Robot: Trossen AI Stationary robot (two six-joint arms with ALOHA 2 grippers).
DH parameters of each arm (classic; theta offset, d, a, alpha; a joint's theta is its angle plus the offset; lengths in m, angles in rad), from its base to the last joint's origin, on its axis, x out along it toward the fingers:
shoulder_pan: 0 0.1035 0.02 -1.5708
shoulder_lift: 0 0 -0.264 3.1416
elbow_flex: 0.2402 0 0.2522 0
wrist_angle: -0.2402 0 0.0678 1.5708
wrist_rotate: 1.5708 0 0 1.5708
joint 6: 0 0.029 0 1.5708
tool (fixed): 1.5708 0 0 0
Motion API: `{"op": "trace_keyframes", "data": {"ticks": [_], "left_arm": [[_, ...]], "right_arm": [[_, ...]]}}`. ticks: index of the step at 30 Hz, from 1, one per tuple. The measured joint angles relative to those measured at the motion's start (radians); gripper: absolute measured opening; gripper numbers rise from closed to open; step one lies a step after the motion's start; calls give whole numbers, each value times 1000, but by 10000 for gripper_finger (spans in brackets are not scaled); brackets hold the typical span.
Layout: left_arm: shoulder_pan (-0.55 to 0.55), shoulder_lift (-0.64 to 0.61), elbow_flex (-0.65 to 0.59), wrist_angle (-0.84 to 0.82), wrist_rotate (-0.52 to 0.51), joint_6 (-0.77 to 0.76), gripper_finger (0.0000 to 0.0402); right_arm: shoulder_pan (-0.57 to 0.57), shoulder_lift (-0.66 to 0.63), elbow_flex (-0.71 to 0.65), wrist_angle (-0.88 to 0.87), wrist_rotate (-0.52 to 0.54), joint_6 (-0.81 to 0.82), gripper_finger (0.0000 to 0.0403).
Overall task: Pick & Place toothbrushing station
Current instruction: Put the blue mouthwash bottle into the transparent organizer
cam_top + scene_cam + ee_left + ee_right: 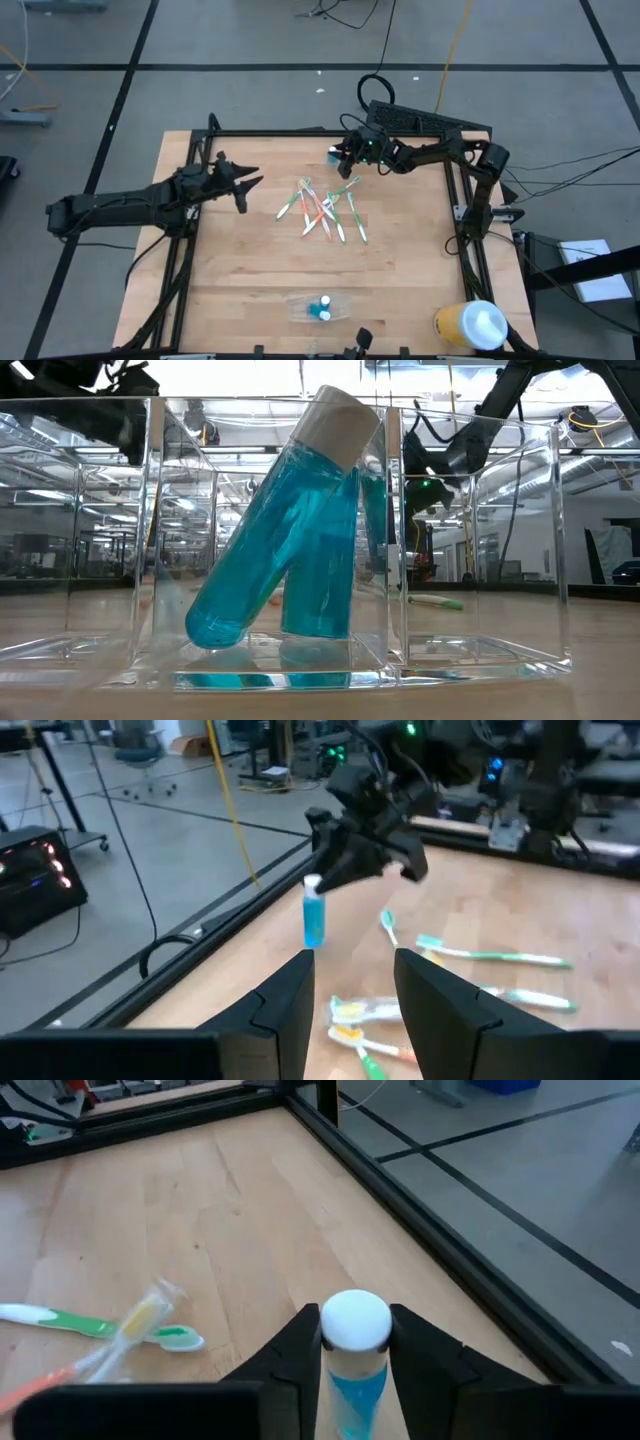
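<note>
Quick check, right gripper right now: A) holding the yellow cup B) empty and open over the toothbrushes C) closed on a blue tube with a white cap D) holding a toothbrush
C: the right wrist view shows the right gripper with its fingers against both sides of the blue tube, at the table's far edge in the high view.

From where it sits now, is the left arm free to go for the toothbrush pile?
Probably yes. The left gripper is open and empty, with only bare wood between it and the toothbrushes. The right gripper holds a blue tube at the far edge.
</note>
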Motion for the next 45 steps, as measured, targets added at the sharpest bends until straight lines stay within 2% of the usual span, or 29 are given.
{"op": "trace_keyframes", "data": {"ticks": [4,14,17,23,29,38,45], "left_arm": [[12,-82,-8,-83,3,-16,147],[17,-263,-188,-56,8,-52,147],[17,-323,-227,-53,9,-64,147],[17,-407,-301,-63,93,-63,147],[17,-411,-310,-50,201,-70,147],[17,-409,-311,-39,191,-100,147],[17,-403,-311,-41,191,-151,147]], "right_arm": [[1,-52,0,-37,-1,-5,96],[1,-202,-1,-207,-1,-39,92],[0,-238,-23,-210,-1,-45,92],[0,-320,-106,-198,-2,-39,92],[-2,-429,-221,-179,-1,-22,92],[-2,-601,-415,-46,-2,43,91],[-2,-658,-527,57,1,98,91]]}}
